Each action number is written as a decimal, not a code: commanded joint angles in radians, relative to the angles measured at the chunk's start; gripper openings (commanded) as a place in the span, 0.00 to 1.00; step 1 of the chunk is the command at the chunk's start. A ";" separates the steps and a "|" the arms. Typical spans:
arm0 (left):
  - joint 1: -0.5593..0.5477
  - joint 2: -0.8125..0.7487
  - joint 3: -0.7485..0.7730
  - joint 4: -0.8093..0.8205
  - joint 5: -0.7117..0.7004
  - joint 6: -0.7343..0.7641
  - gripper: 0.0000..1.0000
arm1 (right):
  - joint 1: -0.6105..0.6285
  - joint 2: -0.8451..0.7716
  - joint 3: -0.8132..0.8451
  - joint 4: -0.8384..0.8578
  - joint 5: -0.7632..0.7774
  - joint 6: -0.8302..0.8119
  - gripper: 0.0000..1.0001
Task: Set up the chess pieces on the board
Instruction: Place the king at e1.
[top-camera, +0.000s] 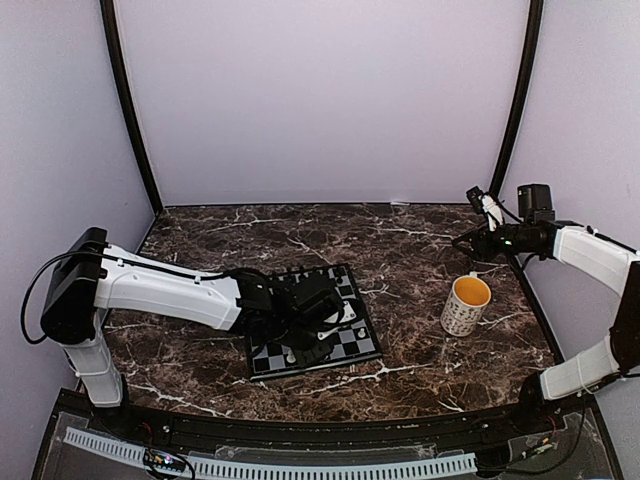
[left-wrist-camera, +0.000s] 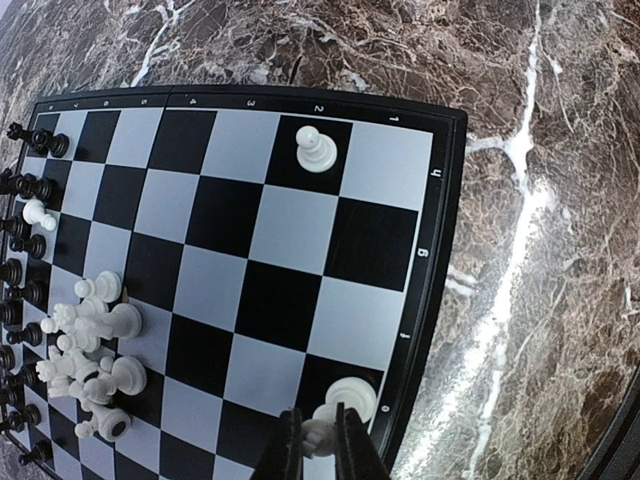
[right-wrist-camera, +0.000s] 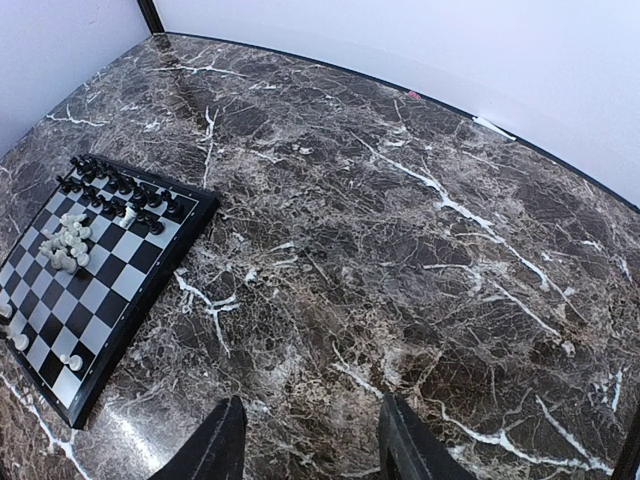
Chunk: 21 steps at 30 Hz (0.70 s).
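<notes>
The board (top-camera: 268, 362) lies on the table's left half, and my left gripper (top-camera: 325, 335) hovers low over it. In the left wrist view the left gripper (left-wrist-camera: 318, 425) is shut on a white chess piece (left-wrist-camera: 350, 398) above a dark square by the board's border (left-wrist-camera: 432, 270). A white pawn (left-wrist-camera: 316, 150) stands alone on a dark square near the far edge. More white pieces (left-wrist-camera: 95, 350) lie bunched at the left, beside rows of black pieces (left-wrist-camera: 25, 250). My right gripper (right-wrist-camera: 312, 440) hangs open and empty high over bare marble, far from the board (right-wrist-camera: 150, 290).
A white mug (top-camera: 466, 305) with a yellow inside stands right of the board, below the right gripper (top-camera: 487, 210). Lilac walls close off the back and sides. Dark marble table (top-camera: 420, 250) stretches between board and mug.
</notes>
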<state>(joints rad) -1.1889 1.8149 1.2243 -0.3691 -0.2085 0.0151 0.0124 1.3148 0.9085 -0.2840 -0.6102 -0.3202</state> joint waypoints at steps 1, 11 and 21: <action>-0.006 -0.002 0.014 -0.035 -0.025 0.003 0.11 | -0.003 0.004 -0.010 0.033 -0.016 -0.007 0.47; -0.011 -0.008 0.009 -0.033 -0.033 -0.001 0.26 | -0.002 0.003 -0.010 0.032 -0.017 -0.006 0.47; -0.011 -0.006 0.006 -0.044 -0.037 -0.010 0.25 | -0.002 0.000 -0.011 0.032 -0.019 -0.006 0.47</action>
<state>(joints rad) -1.1942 1.8149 1.2243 -0.3771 -0.2306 0.0143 0.0120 1.3148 0.9085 -0.2836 -0.6106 -0.3202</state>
